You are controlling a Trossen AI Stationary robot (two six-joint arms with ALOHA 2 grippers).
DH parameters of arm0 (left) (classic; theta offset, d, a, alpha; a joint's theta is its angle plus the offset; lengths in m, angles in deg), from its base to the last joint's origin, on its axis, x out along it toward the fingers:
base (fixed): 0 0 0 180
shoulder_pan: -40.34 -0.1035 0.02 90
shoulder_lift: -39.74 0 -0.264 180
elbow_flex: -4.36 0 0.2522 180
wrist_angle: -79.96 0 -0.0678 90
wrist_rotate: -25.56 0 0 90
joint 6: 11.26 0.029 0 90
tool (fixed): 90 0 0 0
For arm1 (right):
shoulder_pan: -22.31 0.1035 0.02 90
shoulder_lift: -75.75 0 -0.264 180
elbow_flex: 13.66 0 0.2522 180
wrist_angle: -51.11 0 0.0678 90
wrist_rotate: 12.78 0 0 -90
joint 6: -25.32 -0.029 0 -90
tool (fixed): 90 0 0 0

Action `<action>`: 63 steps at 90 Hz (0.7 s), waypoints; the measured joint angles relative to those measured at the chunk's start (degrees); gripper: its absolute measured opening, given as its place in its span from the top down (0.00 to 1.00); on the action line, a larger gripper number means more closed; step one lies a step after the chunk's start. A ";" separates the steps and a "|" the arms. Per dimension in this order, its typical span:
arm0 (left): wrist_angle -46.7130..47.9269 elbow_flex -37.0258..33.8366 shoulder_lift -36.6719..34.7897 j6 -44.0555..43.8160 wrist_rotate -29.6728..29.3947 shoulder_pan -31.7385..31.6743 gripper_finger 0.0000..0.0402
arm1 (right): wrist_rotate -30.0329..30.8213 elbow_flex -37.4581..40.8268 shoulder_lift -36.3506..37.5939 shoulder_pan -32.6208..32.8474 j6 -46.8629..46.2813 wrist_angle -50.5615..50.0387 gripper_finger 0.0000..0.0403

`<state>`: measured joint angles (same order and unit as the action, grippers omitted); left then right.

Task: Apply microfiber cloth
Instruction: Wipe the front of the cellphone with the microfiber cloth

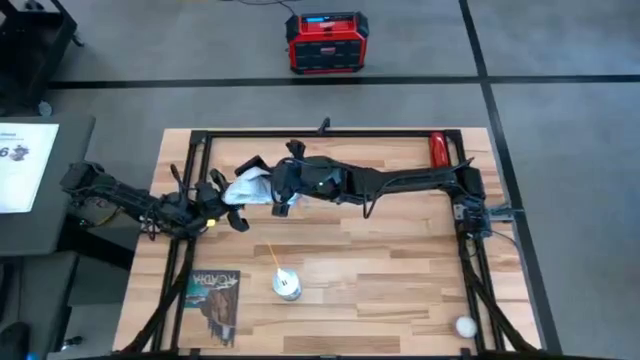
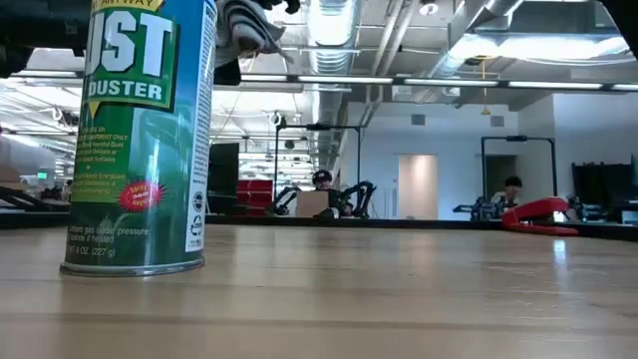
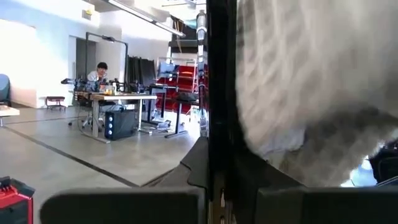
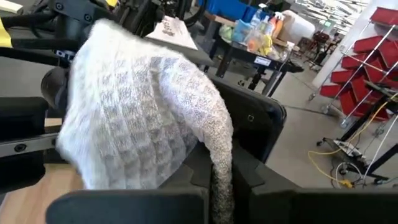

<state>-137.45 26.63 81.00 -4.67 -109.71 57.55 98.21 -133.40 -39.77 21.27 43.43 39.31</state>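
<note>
Above table's left-rear | microfiber cloth (image 1: 248, 185) bunched, no clear axis | right end effector (image 1: 272, 186) pinching it | left end effector (image 1: 228, 205) cannot tell

duster can (image 1: 286, 284), booklet (image 1: 214, 295), red stapler (image 1: 439, 149)

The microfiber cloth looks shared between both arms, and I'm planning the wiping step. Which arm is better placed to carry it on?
Probably the right gripper: the microfiber cloth is pinched between its fingers and drapes from it. The left gripper sits beside the cloth, its grip unclear.
</note>
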 joint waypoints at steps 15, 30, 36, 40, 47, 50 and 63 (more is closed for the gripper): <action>0.26 0.00 0.00 -0.04 -0.29 0.00 0.98 | -0.24 0.00 0.01 -0.61 -0.03 -0.45 1.00; 0.98 -0.14 0.08 0.49 -0.81 0.00 0.98 | -0.63 1.27 0.33 -1.29 -3.81 -3.78 1.00; 1.27 -0.22 0.13 0.87 -1.62 0.00 0.98 | -0.48 3.02 0.42 -1.43 -5.48 -3.95 1.00; 1.09 -0.22 0.10 1.23 -2.09 0.00 0.98 | -0.07 4.12 0.42 -1.44 -6.38 -4.12 1.00; 0.83 -0.22 0.02 1.74 -2.21 0.00 0.98 | 0.08 6.26 0.34 -1.42 -8.35 -4.36 1.00; 0.77 -0.22 0.04 2.09 -2.19 0.00 0.98 | -0.06 7.03 0.29 -1.38 -9.32 -4.50 1.00; 0.13 -0.22 0.02 2.34 -1.71 0.04 0.98 | -0.88 9.75 0.23 -1.20 -11.01 -2.93 1.00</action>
<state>-137.33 26.42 81.02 -2.34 -111.42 57.59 97.34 -123.65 -39.54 20.07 32.42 36.37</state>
